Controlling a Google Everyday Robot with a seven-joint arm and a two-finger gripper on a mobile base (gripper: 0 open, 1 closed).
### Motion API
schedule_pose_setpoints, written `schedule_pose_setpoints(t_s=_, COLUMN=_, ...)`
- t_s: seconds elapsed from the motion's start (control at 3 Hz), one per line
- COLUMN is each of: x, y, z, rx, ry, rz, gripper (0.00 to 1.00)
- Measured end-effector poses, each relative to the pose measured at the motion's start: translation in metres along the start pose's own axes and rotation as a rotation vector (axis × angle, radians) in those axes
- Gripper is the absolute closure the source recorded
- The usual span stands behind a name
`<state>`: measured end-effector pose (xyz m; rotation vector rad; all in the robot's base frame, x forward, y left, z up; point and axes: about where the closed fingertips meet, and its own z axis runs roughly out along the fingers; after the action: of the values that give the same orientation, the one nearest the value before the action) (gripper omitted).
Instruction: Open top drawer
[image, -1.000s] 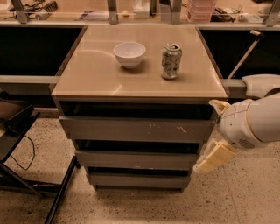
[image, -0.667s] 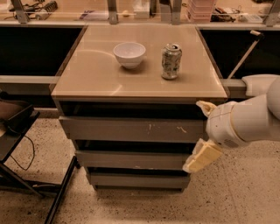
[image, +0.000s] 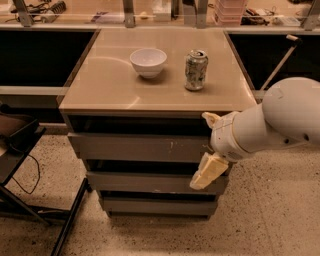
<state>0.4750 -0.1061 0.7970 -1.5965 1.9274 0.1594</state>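
Note:
The top drawer (image: 135, 147) is the widest of three grey fronts under the tan cabinet top, with pale scratches right of centre. A dark gap shows above it. My gripper (image: 208, 146) is at the drawer front's right end, coming in from the right on a white arm (image: 280, 120). It is open. One cream finger (image: 210, 119) sits at the gap above the front and the other (image: 206, 172) hangs below it, over the middle drawer (image: 145, 182). The arm hides the drawer's right edge.
A white bowl (image: 148, 61) and a drink can (image: 195, 70) stand on the cabinet top (image: 100, 85). The bottom drawer (image: 155, 206) is narrowest. A black chair frame (image: 20, 150) stands at the left on the speckled floor. Dark counters flank the cabinet.
My arm and gripper have moved left, from beside the cabinet's right side to over the right end of the top drawer front. The drawers, bowl and can have not moved.

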Motion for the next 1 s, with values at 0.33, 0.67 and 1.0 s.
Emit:
schedule_pose_setpoints(t_s=0.33, x=0.004, y=0.0, z=0.012, rx=0.017, ry=0.06, rz=-0.022, gripper=0.0)
schedule_pose_setpoints(t_s=0.67, x=0.006, y=-0.016, z=0.06, rx=0.032, ry=0.138, rz=-0.039, gripper=0.0)
schedule_pose_setpoints(t_s=1.0, x=-0.004, y=-0.021, z=0.069, rx=0.046, ry=0.167, rz=-0.063, gripper=0.0)
